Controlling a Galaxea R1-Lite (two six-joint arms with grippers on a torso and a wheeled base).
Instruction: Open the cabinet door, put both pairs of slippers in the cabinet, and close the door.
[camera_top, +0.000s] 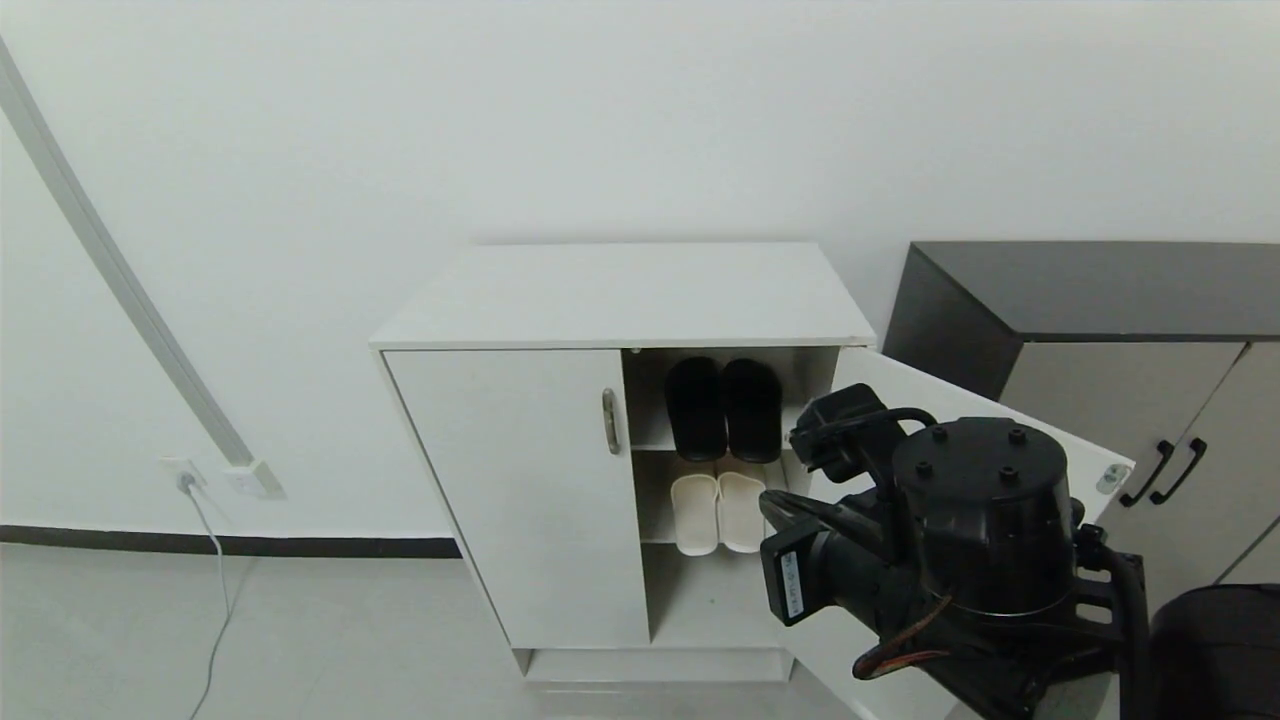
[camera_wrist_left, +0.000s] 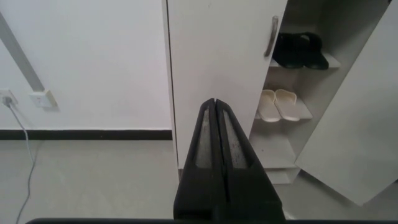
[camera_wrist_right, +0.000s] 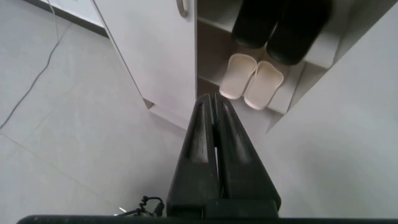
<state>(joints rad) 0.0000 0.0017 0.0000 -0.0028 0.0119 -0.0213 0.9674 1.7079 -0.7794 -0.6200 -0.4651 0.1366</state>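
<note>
Cabinet (camera_top: 620, 300): right door (camera_top: 965, 408) open at 3 o'clock; black slippers (camera_top: 723, 408) on upper shelf, white slippers (camera_top: 717, 512) at 6 o'clock beneath. Left gripper (camera_wrist_left: 215, 106), right gripper (camera_wrist_right: 214, 102) closed, apparently empty.

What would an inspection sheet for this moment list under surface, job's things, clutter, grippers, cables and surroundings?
Surface: grey floor, with the white cabinet standing on it against the wall.
Job's things: right door swung open, left door shut; black slippers on the upper shelf, white slippers on the shelf below.
Clutter: nothing seen.
Grippers: left gripper shut and empty; right gripper shut and empty; both in front of the cabinet.
Cables: grey cable runs from a wall socket down to the floor.
Surroundings: white wall; dark cabinet to the robot's right.
</note>
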